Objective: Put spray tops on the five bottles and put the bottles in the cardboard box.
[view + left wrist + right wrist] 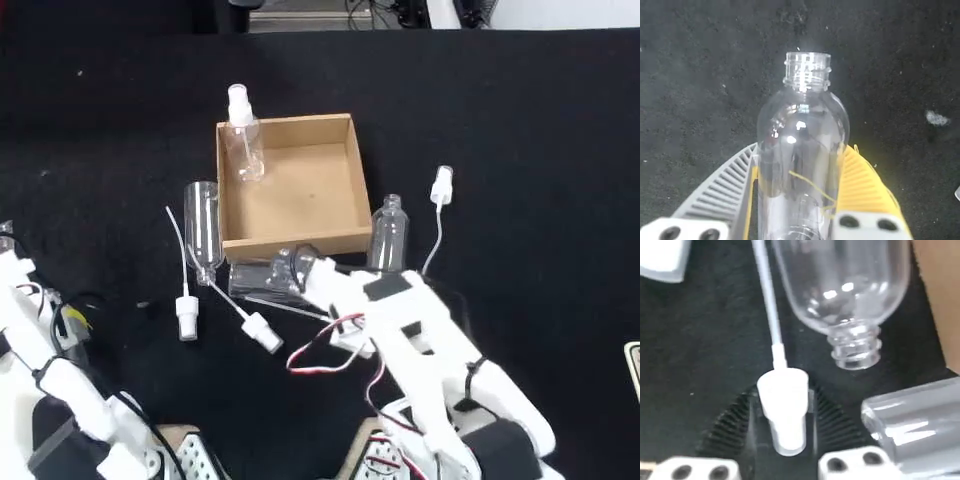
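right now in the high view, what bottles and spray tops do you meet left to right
leftmost spray top → capped bottle in the cardboard box → uncapped upright bottle → rightmost spray top

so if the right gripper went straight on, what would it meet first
Likely the clear plastic bottle lying ahead: its open neck faces the right gripper, in line with one jaw, beside the tube of the white spray top it holds; depth unclear.

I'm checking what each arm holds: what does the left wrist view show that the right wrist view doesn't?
Left wrist only: the left tool shut on an open bottle. Right wrist only: the right tool shut on a spray top, a lying bottle beyond it, and an edge of the box. Both: the black table.
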